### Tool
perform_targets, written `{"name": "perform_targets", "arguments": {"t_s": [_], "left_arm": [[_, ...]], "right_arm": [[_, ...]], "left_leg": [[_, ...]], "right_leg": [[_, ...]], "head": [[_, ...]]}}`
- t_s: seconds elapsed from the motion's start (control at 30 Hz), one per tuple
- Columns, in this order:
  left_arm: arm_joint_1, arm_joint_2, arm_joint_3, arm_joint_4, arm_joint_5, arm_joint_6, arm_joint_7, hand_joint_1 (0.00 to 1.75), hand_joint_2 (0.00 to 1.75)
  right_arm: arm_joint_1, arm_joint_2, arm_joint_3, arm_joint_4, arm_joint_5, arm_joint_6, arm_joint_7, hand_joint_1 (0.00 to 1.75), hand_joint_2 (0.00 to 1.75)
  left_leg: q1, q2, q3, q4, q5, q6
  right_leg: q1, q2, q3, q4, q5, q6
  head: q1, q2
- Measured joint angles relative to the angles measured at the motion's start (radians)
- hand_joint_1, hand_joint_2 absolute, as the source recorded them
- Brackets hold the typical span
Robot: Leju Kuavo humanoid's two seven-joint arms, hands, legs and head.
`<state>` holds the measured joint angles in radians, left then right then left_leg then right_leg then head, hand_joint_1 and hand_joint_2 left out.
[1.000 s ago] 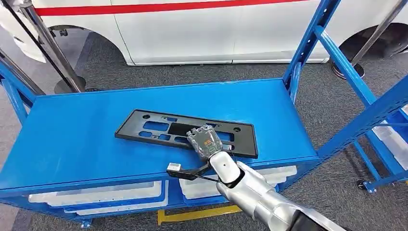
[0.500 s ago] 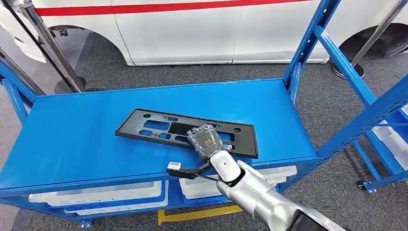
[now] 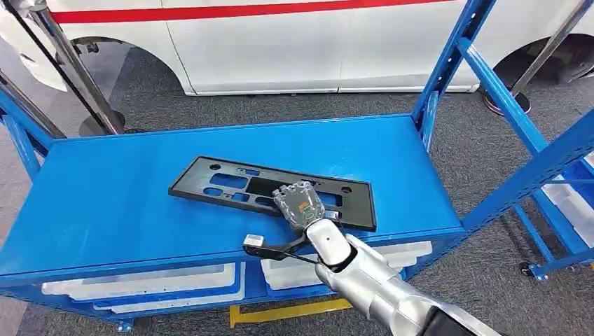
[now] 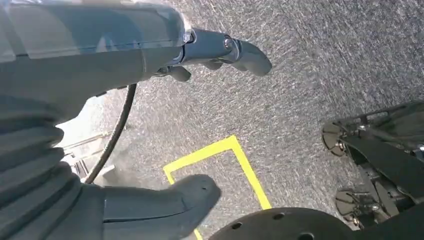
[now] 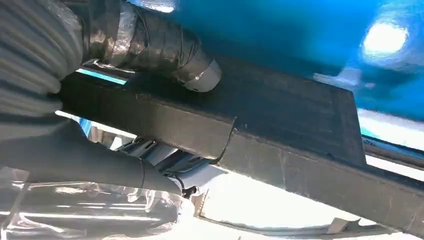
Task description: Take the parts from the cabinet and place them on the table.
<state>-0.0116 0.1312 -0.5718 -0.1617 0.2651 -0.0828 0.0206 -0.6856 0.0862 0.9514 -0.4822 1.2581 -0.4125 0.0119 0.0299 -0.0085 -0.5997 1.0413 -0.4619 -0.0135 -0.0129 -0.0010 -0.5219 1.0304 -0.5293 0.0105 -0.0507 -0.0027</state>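
Robot hand [image 3: 300, 204] seemingly gripping black part [image 3: 231, 183] on blue table [image 3: 105, 203].

The black part [image 3: 272, 192] is looking like matt moulded plastic, its edge faintly grainy in the right wrist view. The blue worktop [image 3: 126, 203] is showing smooth painted metal with a soft sheen and bright glare spots. The right hand [image 3: 300, 203] is showing a clear glossy cover, and the arm [image 3: 371, 283] is gleaming as brushed silver metal. The grey floor [image 3: 483, 154] is looking like rough carpet.
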Motion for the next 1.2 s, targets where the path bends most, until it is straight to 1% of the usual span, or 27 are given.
{"name": "perform_targets", "arguments": {"t_s": [0.13, 0.17, 0.2, 0.33, 0.43, 0.5, 0.57, 0.63, 0.67, 0.7, 0.73, 0.8, 0.83, 0.87, 0.9, 0.93, 0.97, 1.0, 1.03, 1.07, 1.1, 1.13, 1.17, 1.2], "left_arm": [[0.001, 0.005, 0.0, 0.0, 0.009, -0.012, 0.004, 0.0, 1.75], [0.0, 0.007, 0.002, 0.0, 0.015, -0.012, 0.008, 0.0, 1.75], [0.0, 0.008, 0.003, 0.0, 0.018, -0.012, 0.011, 0.0, 1.75], [0.003, 0.009, 0.005, 0.0, 0.022, -0.002, 0.028, 0.0, 1.75], [0.004, 0.01, 0.005, 0.0, 0.021, 0.006, 0.03, 0.0, 1.75], [0.004, 0.011, 0.005, 0.0, 0.016, 0.008, 0.03, 0.0, 1.75], [0.006, 0.015, 0.005, 0.0, 0.015, 0.008, 0.03, 0.0, 1.75], [0.005, 0.018, 0.005, 0.0, 0.015, 0.008, 0.03, 0.0, 1.75], [0.004, 0.019, 0.005, 0.0, 0.015, 0.008, 0.03, 0.0, 1.75], [0.004, 0.019, 0.005, 0.0, 0.015, 0.008, 0.029, 0.0, 1.75], [0.004, 0.019, 0.005, 0.0, 0.015, 0.008, 0.029, 0.0, 1.75], [0.004, 0.019, 0.005, 0.0, 0.015, 0.008, 0.029, 0.0, 1.75], [0.004, 0.019, 0.005, 0.0, 0.015, 0.008, 0.029, 0.0, 1.75], [0.004, 0.019, 0.005, 0.0, 0.015, 0.008, 0.029, 0.0, 1.75], [0.005, 0.019, 0.005, 0.0, 0.015, 0.008, 0.029, 0.0, 1.75], [0.004, 0.019, 0.005, 0.0, 0.015, 0.008, 0.029, 0.0, 1.75], [0.004, 0.018, 0.005, 0.0, 0.015, 0.008, 0.029, 0.0, 1.75], [0.004, 0.018, 0.005, 0.0, 0.015, 0.008, 0.029, 0.0, 1.75], [0.005, 0.018, 0.005, 0.0, 0.015, 0.008, 0.029, 0.0, 1.75], [0.003, 0.018, 0.005, 0.0, 0.015, 0.008, 0.029, 0.0, 1.75], [0.003, 0.018, 0.005, 0.0, 0.015, 0.008, 0.029, 0.0, 1.75], [0.006, 0.018, 0.004, 0.0, 0.015, 0.008, 0.029, 0.0, 1.75], [0.006, 0.018, 0.004, 0.0, 0.014, 0.008, 0.029, 0.0, 1.75], [0.004, 0.018, 0.004, 0.001, 0.014, 0.008, 0.029, 0.0, 1.75]], "right_arm": [[0.033, -0.001, -0.009, -0.045, 0.015, -0.176, -0.025, 1.75, 1.75], [0.041, 0.001, -0.013, -0.073, 0.021, -0.211, -0.026, 1.75, 1.75], [0.053, 0.002, -0.015, -0.103, 0.031, -0.224, -0.026, 1.75, 1.75], [0.096, -0.002, -0.035, -0.311, 0.064, -0.218, -0.02, 1.75, 1.75], [0.112, -0.011, -0.046, -0.427, 0.071, -0.214, -0.026, 1.75, 1.75], [0.124, -0.02, -0.051, -0.485, 0.074, -0.207, -0.028, 1.75, 1.75], [0.142, -0.032, -0.056, -0.552, 0.075, -0.202, -0.029, 1.75, 1.75], [0.146, -0.035, -0.057, -0.583, 0.076, -0.2, -0.03, 1.75, 1.75], [0.147, -0.037, -0.058, -0.599, 0.077, -0.2, -0.03, 1.75, 1.75], [0.151, -0.042, -0.06, -0.612, 0.077, -0.2, -0.03, 1.75, 1.75], [0.151, -0.043, -0.062, -0.621, 0.077, -0.2, -0.03, 1.75, 1.75], [0.155, -0.05, -0.063, -0.634, 0.077, -0.2, -0.031, 1.75, 1.75], [0.161, -0.053, -0.063, -0.637, 0.077, -0.199, -0.031, 1.75, 1.75], [0.167, -0.056, -0.063, -0.638, 0.077, -0.199, -0.031, 1.75, 1.75], [0.17, -0.058, -0.064, -0.639, 0.077, -0.199, -0.031, 1.75, 1.75], [0.17, -0.06, -0.064, -0.639, 0.077, -0.199, -0.031, 1.75, 1.75], [0.17, -0.061, -0.065, -0.644, 0.077, -0.199, -0.031, 1.75, 1.75], [0.17, -0.063, -0.065, -0.647, 0.077, -0.199, -0.031, 1.75, 1.75], [0.169, -0.064, -0.066, -0.649, 0.077, -0.199, -0.031, 1.75, 1.75], [0.171, -0.064, -0.066, -0.654, 0.077, -0.199, -0.033, 1.75, 1.75], [0.172, -0.066, -0.066, -0.654, 0.077, -0.199, -0.033, 1.75, 1.75], [0.173, -0.066, -0.067, -0.655, 0.077, -0.199, -0.032, 1.75, 1.75], [0.173, -0.066, -0.069, -0.655, 0.077, -0.199, -0.032, 1.75, 1.75], [0.173, -0.066, -0.07, -0.655, 0.077, -0.198, -0.033, 1.75, 1.75]], "left_leg": [[0.0, 0.002, -0.001, 0.0, 0.0, 0.0], [0.0, 0.002, -0.001, 0.0, 0.0, 0.0], [0.0, 0.002, -0.001, 0.0, 0.0, 0.0], [-0.001, 0.001, -0.004, 0.001, 0.0, 0.0], [-0.003, 0.001, -0.006, 0.002, -0.001, 0.001], [-0.005, 0.001, -0.006, 0.002, -0.002, 0.003], [-0.008, 0.001, -0.009, 0.004, -0.004, 0.006], [-0.01, 0.002, -0.009, 0.003, -0.004, 0.011], [-0.007, 0.002, -0.003, -0.011, 0.001, 0.019], [0.001, 0.005, 0.005, -0.023, 0.007, 0.028], [0.002, 0.005, 0.008, -0.028, 0.009, 0.033], [0.0, 0.006, 0.007, -0.027, 0.008, 0.035], [-0.001, 0.005, 0.007, -0.027, 0.008, 0.036], [-0.001, 0.004, 0.008, -0.026, 0.006, 0.035], [-0.001, 0.003, 0.01, -0.026, 0.005, 0.034], [0.0, 0.001, 0.012, -0.024, 0.001, 0.03], [0.002, 0.0, 0.016, -0.022, -0.002, 0.026], [0.002, -0.001, 0.02, -0.02, -0.008, 0.02], [0.0, -0.001, 0.016, -0.02, -0.011, 0.013], [-0.001, -0.002, 0.016, -0.018, -0.009, 0.005], [-0.002, -0.003, 0.018, -0.018, -0.007, -0.002], [0.0, -0.003, 0.018, -0.019, -0.001, -0.01], [0.0, -0.003, 0.019, -0.019, 0.0, -0.012], [0.005, 0.002, 0.012, -0.01, -0.021, -0.017]], "right_leg": [[0.0, 0.002, 0.0, 0.0, 0.0, 0.0], [0.0, 0.002, 0.0, 0.0, 0.0, 0.0], [0.0, 0.001, -0.001, 0.0, 0.0, 0.0], [-0.001, 0.001, -0.004, -0.001, 0.0, 0.0], [-0.003, 0.001, -0.006, -0.001, 0.0, 0.0], [-0.009, 0.001, -0.005, -0.002, 0.0, 0.002], [-0.011, 0.001, -0.006, -0.002, 0.001, 0.004], [-0.013, 0.001, -0.004, -0.01, 0.004, 0.011], [-0.008, 0.001, 0.0, -0.013, 0.003, 0.016], [-0.013, 0.001, 0.0, -0.001, -0.008, 0.017], [-0.012, 0.001, -0.019, 0.036, -0.034, 0.016], [-0.011, 0.001, -0.101, 0.19, -0.111, 0.017], [-0.011, 0.001, -0.14, 0.26, -0.131, 0.018], [-0.011, 0.001, -0.167, 0.298, -0.126, 0.018], [-0.012, 0.001, -0.168, 0.281, -0.089, 0.018], [-0.013, 0.001, -0.148, 0.225, -0.04, 0.016], [-0.013, 0.001, -0.113, 0.142, 0.013, 0.014], [-0.014, 0.001, -0.074, 0.051, 0.056, 0.01], [-0.009, 0.003, -0.058, 0.032, 0.035, 0.007], [-0.001, 0.004, -0.057, 0.021, 0.04, 0.004], [-0.001, 0.004, -0.061, 0.018, 0.037, 0.0], [0.003, 0.004, -0.064, 0.025, 0.039, -0.005], [0.002, 0.004, -0.064, 0.021, 0.041, -0.009], [-0.008, 0.0, -0.059, 0.009, 0.048, -0.021]], "head": [[0.0, 0.0], [0.0, 0.0], [0.0, 0.0], [0.0, 0.0], [0.0, 0.0], [0.0, 0.0], [0.0, 0.0], [0.0, 0.0], [0.0, 0.0], [0.0, 0.0], [0.0, 0.0], [0.0, 0.0], [0.0, 0.0], [0.0, 0.0], [0.0, 0.0], [0.0, 0.0], [0.0, 0.0], [0.0, 0.0], [0.0, 0.0], [0.0, 0.0], [0.0, 0.0], [0.0, 0.0], [0.0, 0.0], [0.0, 0.0]]}}
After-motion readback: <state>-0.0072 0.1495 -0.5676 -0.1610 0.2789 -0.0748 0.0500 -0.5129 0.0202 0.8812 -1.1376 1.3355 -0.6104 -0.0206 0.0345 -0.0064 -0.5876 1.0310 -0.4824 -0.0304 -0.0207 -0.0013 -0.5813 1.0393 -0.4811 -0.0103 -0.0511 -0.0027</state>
